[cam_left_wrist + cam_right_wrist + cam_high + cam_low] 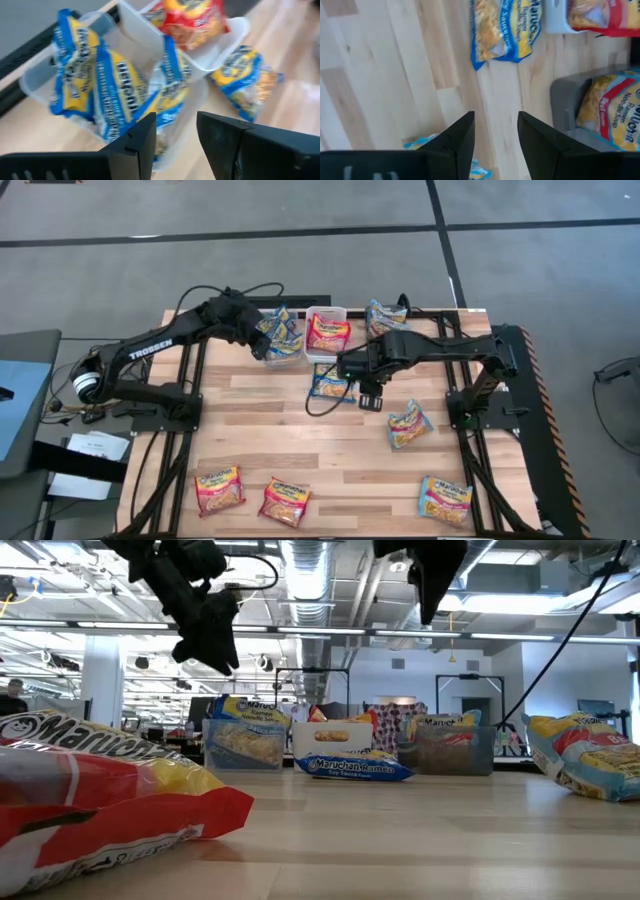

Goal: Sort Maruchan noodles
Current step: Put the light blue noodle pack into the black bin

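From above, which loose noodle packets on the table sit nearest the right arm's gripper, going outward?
From the right gripper:
1. Blue packet, just beside it, toward the bins.
2. Blue packet, toward the right edge.
3. Red packet, near edge.
4. Blue packet, near-right corner.

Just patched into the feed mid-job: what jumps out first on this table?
Three bins at the far edge: the clear bin stuffed with blue noodle packets, the white bin holding a red one. The left pincer hangs open over the clear bin; the right pincer is open beside a loose blue packet. More packets lie along the near edge.
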Controlling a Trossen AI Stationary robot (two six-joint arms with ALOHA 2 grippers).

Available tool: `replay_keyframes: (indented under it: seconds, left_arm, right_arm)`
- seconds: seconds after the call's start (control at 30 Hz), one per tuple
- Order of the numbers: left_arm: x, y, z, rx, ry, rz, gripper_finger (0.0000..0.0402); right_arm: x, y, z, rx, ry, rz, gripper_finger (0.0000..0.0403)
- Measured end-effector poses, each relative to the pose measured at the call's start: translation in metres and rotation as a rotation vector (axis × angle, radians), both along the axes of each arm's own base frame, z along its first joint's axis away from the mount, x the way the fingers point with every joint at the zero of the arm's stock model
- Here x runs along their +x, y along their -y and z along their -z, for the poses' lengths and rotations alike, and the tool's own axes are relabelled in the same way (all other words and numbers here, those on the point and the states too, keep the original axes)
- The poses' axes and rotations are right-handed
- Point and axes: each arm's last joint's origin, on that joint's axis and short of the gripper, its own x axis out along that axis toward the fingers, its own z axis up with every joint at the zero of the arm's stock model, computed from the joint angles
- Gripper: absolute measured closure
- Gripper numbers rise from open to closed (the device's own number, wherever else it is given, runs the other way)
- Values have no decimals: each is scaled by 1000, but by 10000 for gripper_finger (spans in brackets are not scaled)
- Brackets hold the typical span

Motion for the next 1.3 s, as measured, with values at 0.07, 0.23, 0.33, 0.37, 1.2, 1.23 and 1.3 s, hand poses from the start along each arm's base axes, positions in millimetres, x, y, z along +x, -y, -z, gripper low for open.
replay_keyframes:
  seconds: [0.07, 0.23, 0.33, 0.37, 1.2, 1.23, 1.3]
  left_arm:
    - [-1, 2, -3, -15, 28, 29, 274]
    - [-5, 9, -12, -85, 117, 70, 274]
    - [-8, 13, -18, -112, 164, 84, 274]
    - [-10, 15, -20, -112, 177, 92, 274]
    - [-28, 30, -43, -59, 272, 111, 274]
    - [-28, 30, -43, -59, 273, 111, 274]
    - [-28, 30, -43, -60, 272, 111, 274]
  right_arm:
    - [-3, -7, -1, 0, -11, -20, 230]
    - [-8, -25, -4, 2, -16, -57, 230]
    - [-11, -32, -7, -5, -2, -55, 230]
    - [-12, -34, -7, -14, -6, -50, 230]
    - [-122, -31, 2, -29, 181, 223, 230]
    - [-128, -30, 3, -20, 200, 237, 230]
    - [-138, -28, 4, -5, 233, 252, 230]
